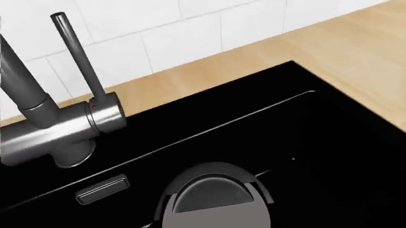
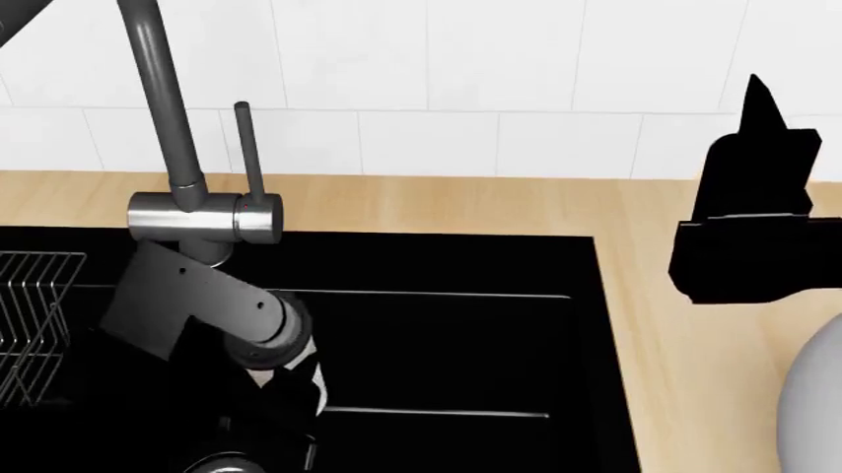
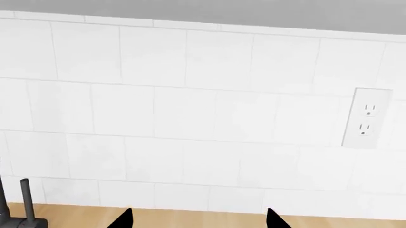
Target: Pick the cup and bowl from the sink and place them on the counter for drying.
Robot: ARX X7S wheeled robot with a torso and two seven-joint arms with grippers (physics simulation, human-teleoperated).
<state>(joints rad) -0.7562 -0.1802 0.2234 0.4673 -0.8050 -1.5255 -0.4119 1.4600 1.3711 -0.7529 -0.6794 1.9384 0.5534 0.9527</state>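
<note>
In the left wrist view, the cup (image 1: 216, 216) fills the space right at my left gripper, showing a greyish body and a dark round lid (image 1: 212, 190), over the black sink (image 1: 317, 156). The left fingers do not show against the black basin. The head view shows my left arm reaching down into the sink (image 2: 448, 335), with the left gripper (image 2: 283, 424) low inside it. My right gripper (image 2: 756, 148) hangs open above the counter (image 2: 658, 325), holding nothing, and its fingertips (image 3: 123, 219) stand wide apart. A pale rounded shape, apparently the bowl (image 2: 818, 394), is cut off at the right edge by the counter.
The grey faucet (image 2: 197, 212) with its lever rises at the sink's back left, close to my left arm. A wire rack (image 2: 34, 325) sits at the sink's left end. An overflow slot (image 1: 101, 188) marks the basin wall. A wall outlet (image 3: 366, 118) sits on the white tiles.
</note>
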